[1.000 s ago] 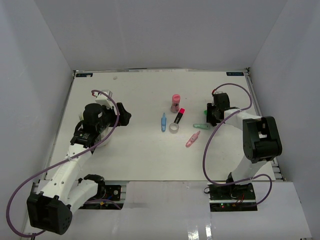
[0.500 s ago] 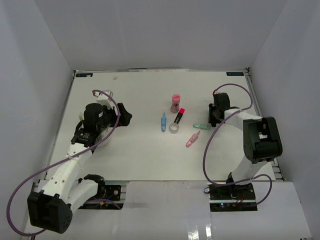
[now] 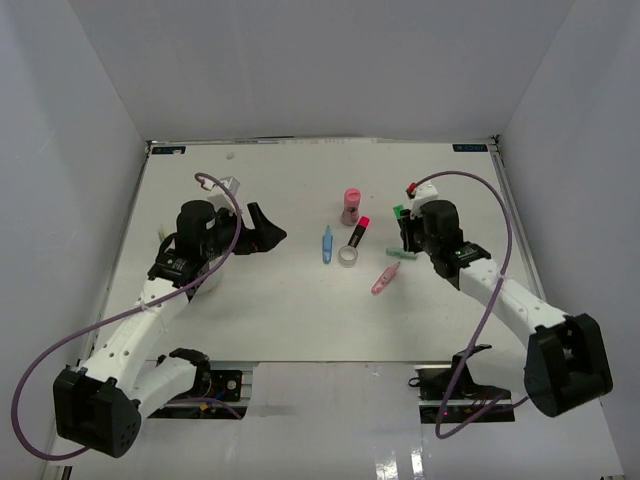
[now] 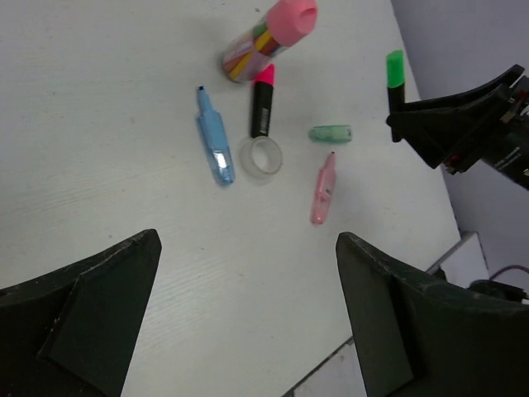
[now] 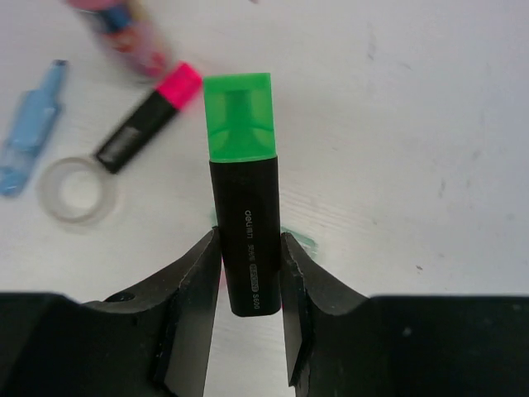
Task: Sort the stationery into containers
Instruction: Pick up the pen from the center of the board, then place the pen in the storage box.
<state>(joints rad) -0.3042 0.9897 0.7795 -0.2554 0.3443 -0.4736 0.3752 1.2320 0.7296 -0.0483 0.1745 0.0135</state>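
Observation:
My right gripper is shut on a black highlighter with a green cap and holds it upright above the table; the cap also shows in the left wrist view. My left gripper is open and empty, left of the stationery. On the table lie a pink cylinder, a red-capped black marker, a blue pen, a tape roll, a pink highlighter and a small green piece. The white bowl is mostly hidden under my left arm.
White walls enclose the table on the left, back and right. The purple cables loop over both arms. The right arm reaches in from the near right corner, its gripper just above the small green piece.
My right arm has swung round and its gripper has shifted left toward the items with the green highlighter held up. My left gripper has moved right toward the blue pen.

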